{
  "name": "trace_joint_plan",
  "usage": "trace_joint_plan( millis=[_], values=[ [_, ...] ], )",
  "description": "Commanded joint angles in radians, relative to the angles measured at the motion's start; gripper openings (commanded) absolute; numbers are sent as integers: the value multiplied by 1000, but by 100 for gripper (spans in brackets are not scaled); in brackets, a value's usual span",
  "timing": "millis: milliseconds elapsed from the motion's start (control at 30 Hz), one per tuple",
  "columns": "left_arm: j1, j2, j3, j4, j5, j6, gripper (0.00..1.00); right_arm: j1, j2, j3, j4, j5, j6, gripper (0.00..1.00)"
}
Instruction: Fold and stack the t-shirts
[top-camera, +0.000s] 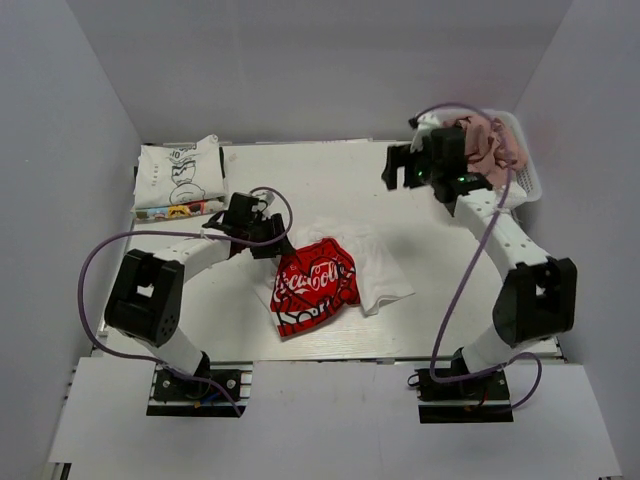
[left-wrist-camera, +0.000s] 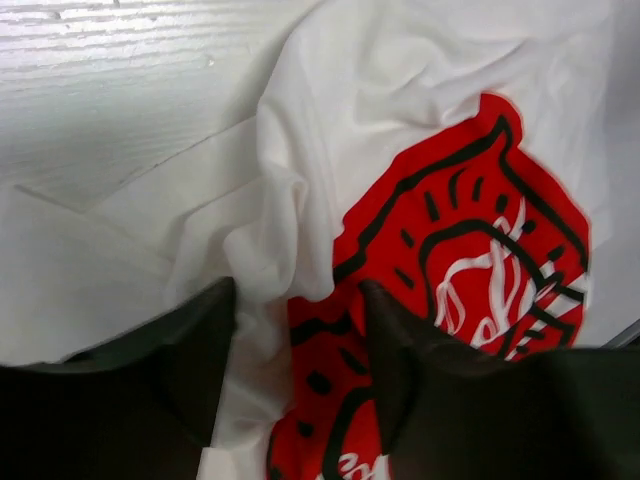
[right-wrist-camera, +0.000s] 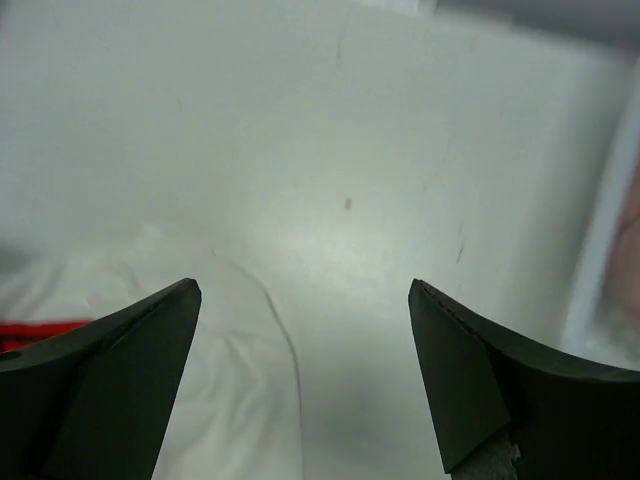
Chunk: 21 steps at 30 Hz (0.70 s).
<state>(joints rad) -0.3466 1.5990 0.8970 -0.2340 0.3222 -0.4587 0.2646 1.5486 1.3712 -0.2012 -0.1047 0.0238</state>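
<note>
Crumpled white cotton t-shirt with red Coca-Cola heart print (top-camera: 318, 280) lay mid-way across the white table (top-camera: 330, 170). Left gripper (left-wrist-camera: 298, 345) sat low at its left edge, jaws part-spread, cloth between them but not pinched. Right gripper (right-wrist-camera: 305, 300) hung above the table, jaws wide, holding nothing. Folded white cartoon-print t-shirt (top-camera: 180, 178) lay in the far-left corner. Dusty-pink t-shirt (top-camera: 487, 143) sat bunched in the white plastic lattice basket (top-camera: 525, 170) at far right.

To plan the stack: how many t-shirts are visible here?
3. The cartoon t-shirt lies folded at far left, the Coca-Cola t-shirt crumpled at the centre, the pink t-shirt in the basket at far right. Others may hide under these.
</note>
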Motion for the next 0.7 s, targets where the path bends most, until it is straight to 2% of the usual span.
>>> trace_joint_plan(
  millis=[0, 33, 100, 333, 467, 533, 600, 667],
  values=[
    [-26, 1, 54, -2, -9, 29, 54, 48, 77, -116, -86, -27, 16, 90],
    [-26, 21, 54, -11, -9, 29, 48, 65, 82, -130, -80, -18, 19, 90],
    [-46, 30, 45, -11, -34, 29, 0, 96, 123, -167, -79, -3, 22, 90],
    [-65, -48, 45, -11, -68, 29, 0, 177, 227, -192, -49, 45, 36, 90],
    [-74, -102, 45, -21, -68, 38, 0, 211, 300, -198, -14, 240, 70, 89],
    [-74, -123, 45, -21, -86, 49, 0, 214, 344, -189, -21, 276, 80, 85],
    [-74, -154, 54, -21, -86, 49, 0, 219, 357, -176, -23, 290, 88, 75],
    [-74, -169, 63, -21, -86, 58, 0, 223, 354, -162, -29, 263, 91, 25]
  ],
)
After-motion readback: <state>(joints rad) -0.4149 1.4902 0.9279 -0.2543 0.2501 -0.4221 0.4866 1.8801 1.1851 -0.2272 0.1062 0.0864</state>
